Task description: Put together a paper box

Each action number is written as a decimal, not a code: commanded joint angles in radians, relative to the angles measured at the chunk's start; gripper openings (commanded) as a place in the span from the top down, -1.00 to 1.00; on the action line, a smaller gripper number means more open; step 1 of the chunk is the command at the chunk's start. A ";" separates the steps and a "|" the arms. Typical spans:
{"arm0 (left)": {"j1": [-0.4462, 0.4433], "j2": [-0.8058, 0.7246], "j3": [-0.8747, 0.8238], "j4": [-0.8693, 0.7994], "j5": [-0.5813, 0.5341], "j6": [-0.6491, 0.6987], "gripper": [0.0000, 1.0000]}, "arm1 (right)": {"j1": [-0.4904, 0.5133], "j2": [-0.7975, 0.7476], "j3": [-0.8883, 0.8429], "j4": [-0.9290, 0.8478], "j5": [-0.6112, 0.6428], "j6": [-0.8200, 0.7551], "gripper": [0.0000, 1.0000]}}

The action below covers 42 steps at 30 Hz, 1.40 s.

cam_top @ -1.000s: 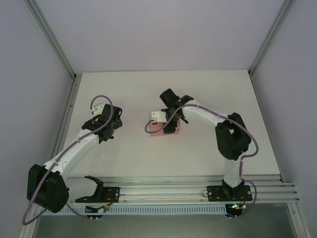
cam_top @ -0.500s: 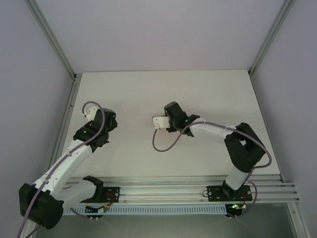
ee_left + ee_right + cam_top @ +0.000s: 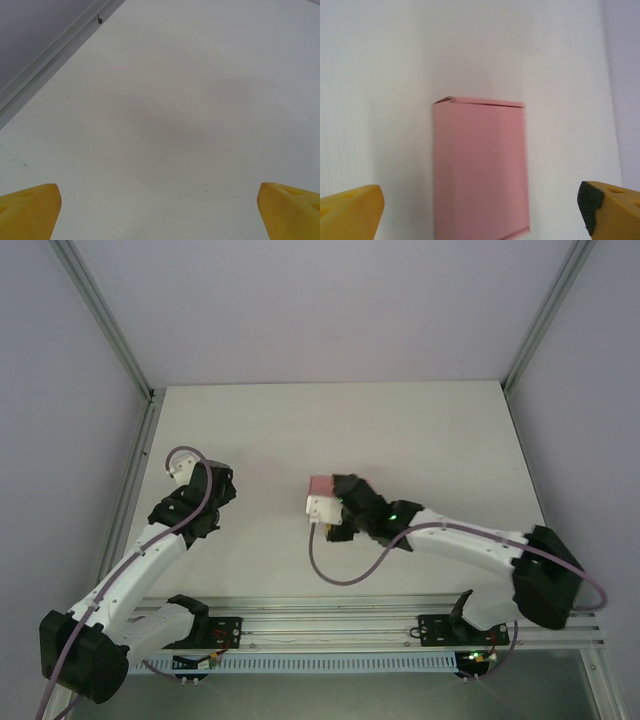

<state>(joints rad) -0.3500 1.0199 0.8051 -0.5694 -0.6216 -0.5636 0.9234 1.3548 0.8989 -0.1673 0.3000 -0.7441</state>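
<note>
just beyond my right claw (image 3: 480, 210) the paper box (image 3: 480, 170) sits on the table (image 3: 450, 440), folded up into a small rectangular box. it touches neither finger. the right claw is spread wide and holds nothing, the box lined up with the gap between its yellow fingers. my left claw (image 3: 159, 210), well off to the left of the box, is also wide open and empty over bare table.

the risk i see: the box is free now, so a flap that is not properly tucked could spring open. the wrist view is slightly smeared, so i cannot vouch for the seams. a low sweep of my right claw could also clip the near edge and tip it.

a second ago my right claw was down over the box with its jaws narrower. now it has drawn back towards my base, and the box lies slightly farther from me.
</note>
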 commanded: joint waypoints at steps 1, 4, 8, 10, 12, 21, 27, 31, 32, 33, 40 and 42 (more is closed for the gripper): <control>0.065 0.036 -0.017 0.142 -0.002 0.065 -0.99 | -0.181 -0.068 0.011 0.027 -0.077 0.346 -1.00; 0.151 0.084 -0.089 0.359 0.098 0.142 -1.00 | -0.414 -0.109 -0.061 0.132 -0.077 0.636 -1.00; 0.213 0.144 -0.238 0.718 0.091 0.223 -1.00 | -0.635 -0.144 -0.275 0.425 -0.007 0.804 -1.00; 0.249 0.153 -0.309 0.843 0.126 0.220 -1.00 | -0.732 -0.149 -0.369 0.534 -0.097 0.847 -1.00; 0.272 0.171 -0.400 1.047 0.197 0.281 -1.00 | -0.761 -0.133 -0.439 0.644 -0.122 0.819 -1.00; 0.285 0.364 -0.565 1.565 0.278 0.466 -0.99 | -0.815 0.128 -0.597 1.182 -0.156 0.813 -1.00; 0.286 0.579 -0.559 1.780 0.384 0.519 -1.00 | -0.874 0.200 -0.512 1.089 -0.203 0.872 -1.00; 0.270 0.582 -0.431 1.540 0.396 0.552 -0.99 | -0.888 0.194 -0.507 1.071 -0.211 0.889 -1.00; 0.269 0.577 -0.446 1.558 0.412 0.554 -1.00 | -0.888 0.202 -0.511 1.092 -0.211 0.887 -1.00; 0.270 0.566 -0.448 1.542 0.400 0.542 -1.00 | -0.888 0.199 -0.510 1.086 -0.211 0.887 -1.00; 0.269 0.576 -0.423 1.511 0.386 0.543 -0.99 | -0.888 0.201 -0.510 1.087 -0.211 0.887 -1.00; 0.269 0.575 -0.426 1.517 0.390 0.544 -1.00 | -0.887 0.201 -0.510 1.090 -0.214 0.886 -1.00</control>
<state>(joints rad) -0.0761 1.5944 0.3748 0.9428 -0.2436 -0.0341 0.0372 1.5551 0.3817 0.9005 0.1059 0.1238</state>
